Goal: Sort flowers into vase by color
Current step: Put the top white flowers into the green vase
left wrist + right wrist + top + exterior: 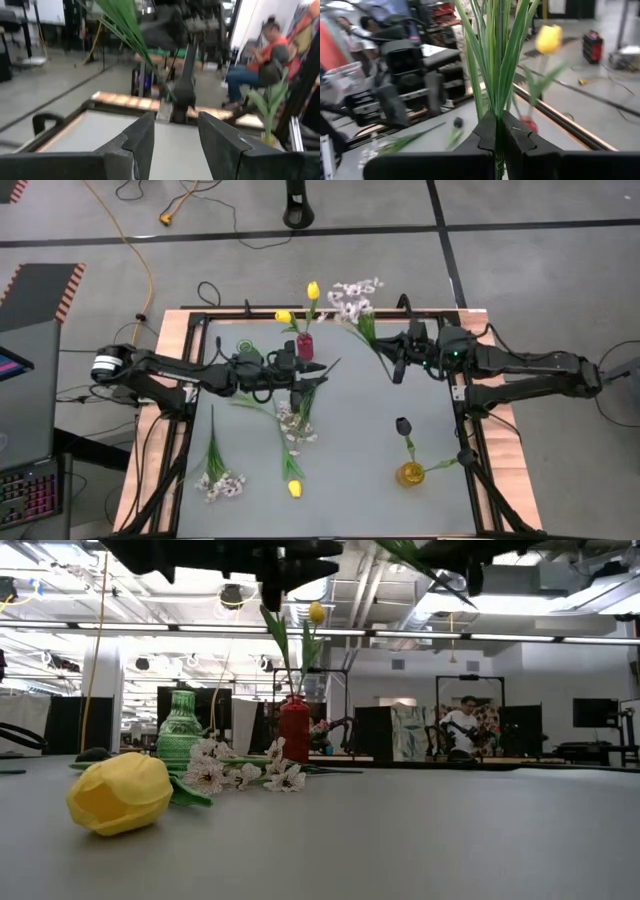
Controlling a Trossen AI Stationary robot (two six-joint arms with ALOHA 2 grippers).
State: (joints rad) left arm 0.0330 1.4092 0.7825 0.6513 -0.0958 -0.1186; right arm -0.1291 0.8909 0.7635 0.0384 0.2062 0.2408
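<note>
My right gripper hangs over the table's far right part, shut on a spray of white blossoms. Its leaves rise past the fingers. My left gripper is open and holds nothing, just near of the red vase, where two yellow tulips stand. A dark tulip stands in an amber vase at the near right. On the table lie two more white sprays and a yellow tulip. A green vase stands at the far left. My right gripper pinches the white spray's green stem between its two fingers, low on the stem. The fingers come in level from the table's right and lie across the stem. The spray is lifted clear of the table, its blossoms toward the far edge.
Black frame rails run along the table's sides. Bare grey tabletop lies between the fallen flowers and the amber vase. In the room beyond, a person sits behind the table.
</note>
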